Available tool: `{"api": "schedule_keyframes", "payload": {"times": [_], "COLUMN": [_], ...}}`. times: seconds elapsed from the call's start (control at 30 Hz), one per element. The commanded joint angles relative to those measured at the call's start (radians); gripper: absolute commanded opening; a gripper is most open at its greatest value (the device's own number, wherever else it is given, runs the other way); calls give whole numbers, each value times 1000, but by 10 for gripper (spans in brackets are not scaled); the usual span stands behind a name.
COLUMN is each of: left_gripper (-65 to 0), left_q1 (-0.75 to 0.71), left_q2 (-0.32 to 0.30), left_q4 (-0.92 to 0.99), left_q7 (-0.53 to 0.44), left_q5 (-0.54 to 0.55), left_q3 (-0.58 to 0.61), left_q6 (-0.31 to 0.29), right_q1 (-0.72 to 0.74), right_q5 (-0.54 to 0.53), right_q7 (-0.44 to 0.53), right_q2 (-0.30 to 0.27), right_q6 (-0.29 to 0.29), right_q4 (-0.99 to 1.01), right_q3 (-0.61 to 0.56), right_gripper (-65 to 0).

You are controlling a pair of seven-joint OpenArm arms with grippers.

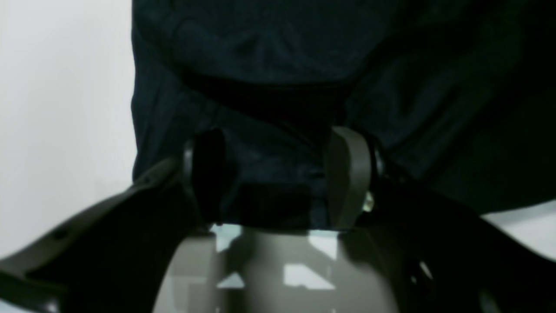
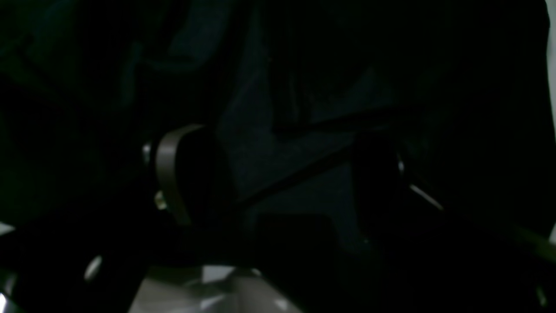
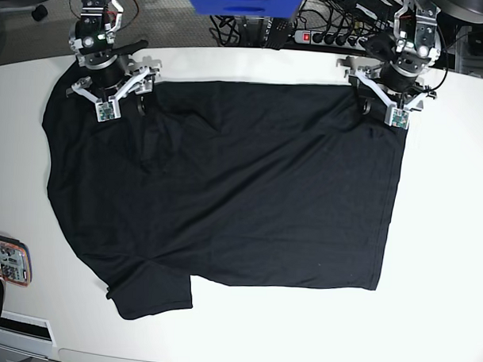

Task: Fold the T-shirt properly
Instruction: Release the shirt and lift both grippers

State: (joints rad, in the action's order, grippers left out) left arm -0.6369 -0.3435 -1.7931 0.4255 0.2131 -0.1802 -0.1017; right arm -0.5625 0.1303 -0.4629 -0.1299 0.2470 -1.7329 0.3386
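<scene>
The black T-shirt [image 3: 225, 188] lies spread flat over the white table [image 3: 446, 236], filling most of the base view from 9 o'clock across to about 3 o'clock, its straight edge running along the far side at 12 o'clock and one short sleeve [image 3: 150, 293] sticking out toward 7 o'clock. The left gripper [image 3: 385, 103] sits at the 1 o'clock corner of the cloth, its jaws partly open and pointing down at the fabric; in the left wrist view the two fingers [image 1: 347, 174] stand well apart with dark wrinkled cloth between and beyond them, and bare table showing at 9 o'clock. Whether the pads touch the cloth cannot be told. The right gripper [image 3: 121, 93] is at the 11 o'clock corner, jaws wide open; the right wrist view is very dark, showing one pale finger [image 2: 167, 174] and folds of the T-shirt [image 2: 282, 152] between the jaws. A small orange-edged object [image 3: 7, 260] lies on the table at 8 o'clock, apart from the shirt.
</scene>
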Motion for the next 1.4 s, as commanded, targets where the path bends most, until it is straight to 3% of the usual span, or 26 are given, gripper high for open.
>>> {"api": "schedule_keyframes", "payload": {"times": [0.0, 0.2, 0.77, 0.97, 1.37], "left_gripper": [-293, -293, -293, -293, -293], "left_q1": [-31, -102, -105, -149, -87], "left_q2": [-7, -7, -7, -7, -7], "left_q4": [-9, -72, -73, -159, -190], "left_q7": [68, 68, 68, 69, 77], "left_q5": [-34, -34, -36, -36, -36], "left_q3": [-25, -45, -46, -48, -176], "left_q6": [20, 20, 20, 20, 20], "right_q1": [-20, -66, -126, -127, -101], "right_q5": [55, 55, 53, 53, 53], "right_q7": [-86, -87, -126, -126, -127], "right_q2": [-23, -38, -44, -43, -38], "right_q6": [-8, -8, -8, -8, -8], "right_q4": [0, -43, -97, -100, -129], "right_q3": [6, 6, 7, 7, 7], "right_gripper": [-161, -161, -161, -161, -161]}}
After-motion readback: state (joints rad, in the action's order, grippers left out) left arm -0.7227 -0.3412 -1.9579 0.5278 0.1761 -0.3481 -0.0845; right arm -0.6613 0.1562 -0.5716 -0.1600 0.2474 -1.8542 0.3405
